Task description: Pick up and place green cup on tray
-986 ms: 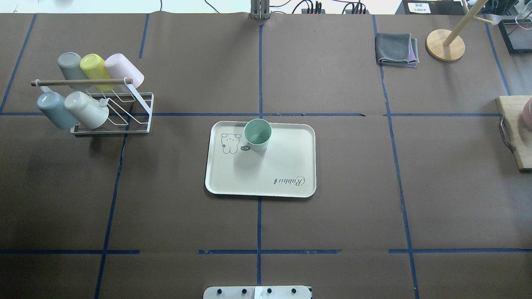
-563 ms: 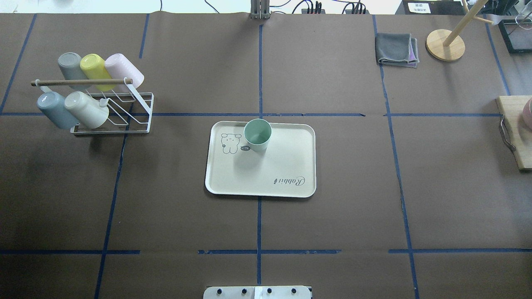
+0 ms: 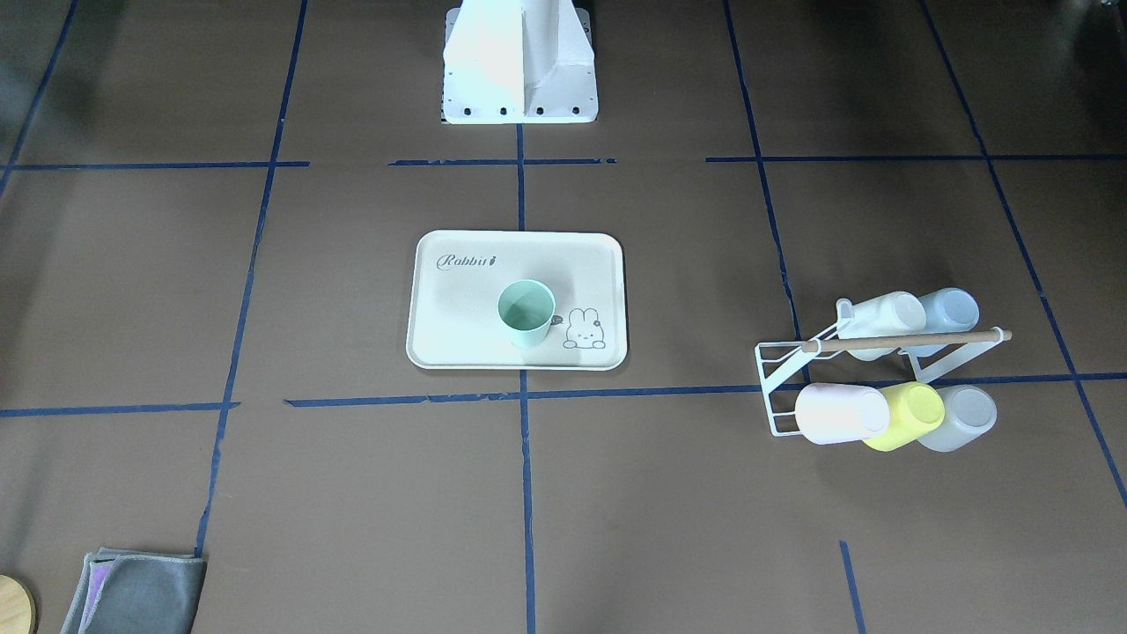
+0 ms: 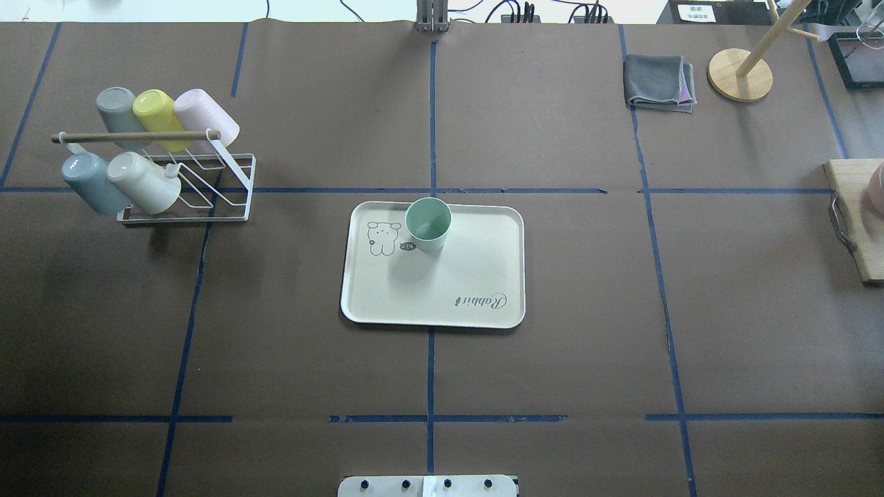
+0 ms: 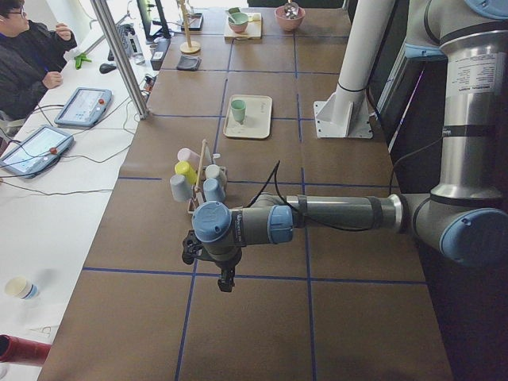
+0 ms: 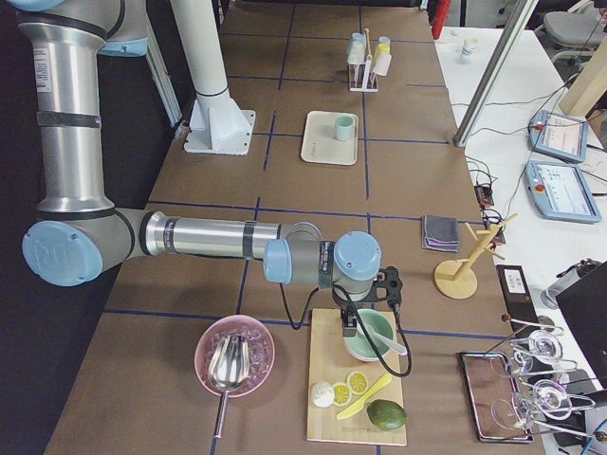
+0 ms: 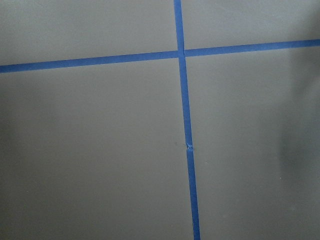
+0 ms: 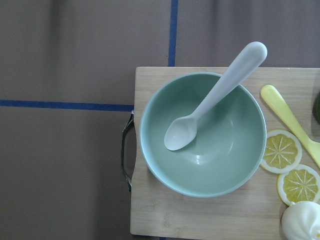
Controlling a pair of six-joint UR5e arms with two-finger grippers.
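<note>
The green cup (image 4: pixel 428 224) stands upright, mouth to the ceiling, on the tray (image 4: pixel 469 276). It sits in the half farther from the robot, just beside the bunny drawing (image 4: pixel 382 238). Nothing is touching it, so by our reading the placing is done.

Holding still, the left gripper (image 5: pixel 226 279) hangs over bare desk (image 4: pixel 552 359) beyond the cup rack (image 4: pixel 183 216), at the robot's left end and well apart from the cup. The right gripper (image 6: pixel 351 327) hangs above the green bowl (image 8: pixel 202 135) on the wooden board (image 8: pixel 200 220), at the opposite end and also well apart from the cup. We can't call either arm clearly nearer.

Spread or pressed together? We cannot tell, because only the side views catch the grippers. Any further reach would have to run inward along the desk toward its centre.
</note>
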